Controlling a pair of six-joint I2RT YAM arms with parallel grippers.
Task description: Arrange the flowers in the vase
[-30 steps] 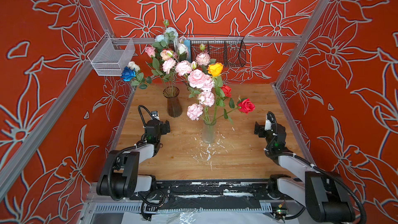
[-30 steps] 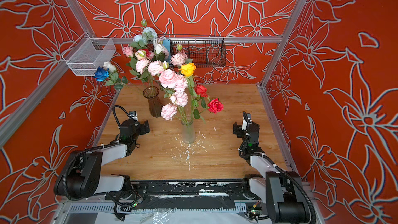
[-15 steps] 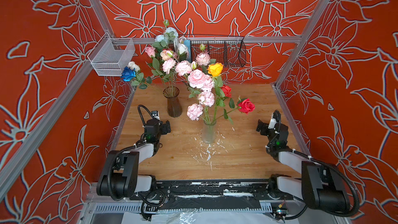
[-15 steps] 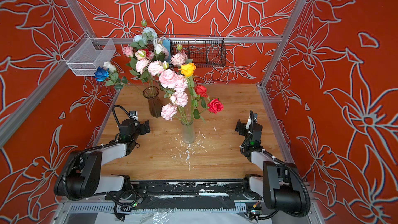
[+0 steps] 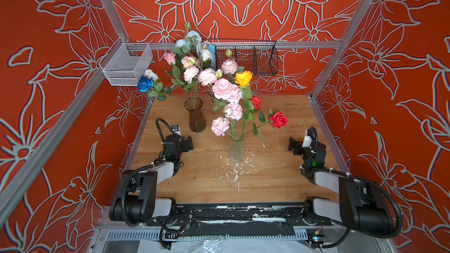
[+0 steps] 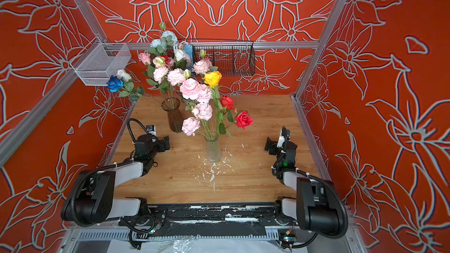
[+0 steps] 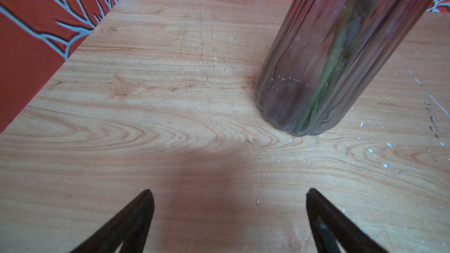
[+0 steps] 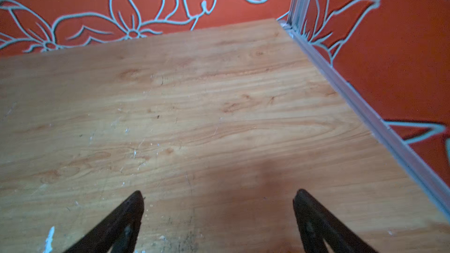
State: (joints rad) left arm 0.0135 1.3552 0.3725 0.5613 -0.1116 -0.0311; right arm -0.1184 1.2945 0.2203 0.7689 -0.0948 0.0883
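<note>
Hazard first: both vases look top-heavy. The flowers stand in two bunches, one in the clear vase at mid-table and one in the dark vase behind it to the left. None lies on the table.

My left gripper sits low with its jaws apart and empty, near the dark vase's base, which looms large in the left wrist view. I judge a careless forward sweep from there would knock that base and tip the bunch.

My right gripper is likewise spread and empty, well apart from the clear vase. The red rose leans out toward that side, so a rising arm could snag its stem and drag the vase over.

Room: bare board lies ahead of both grippers and along the front edge. The frame rail closely bounds my right side. The blue rose overhangs the left edge.
</note>
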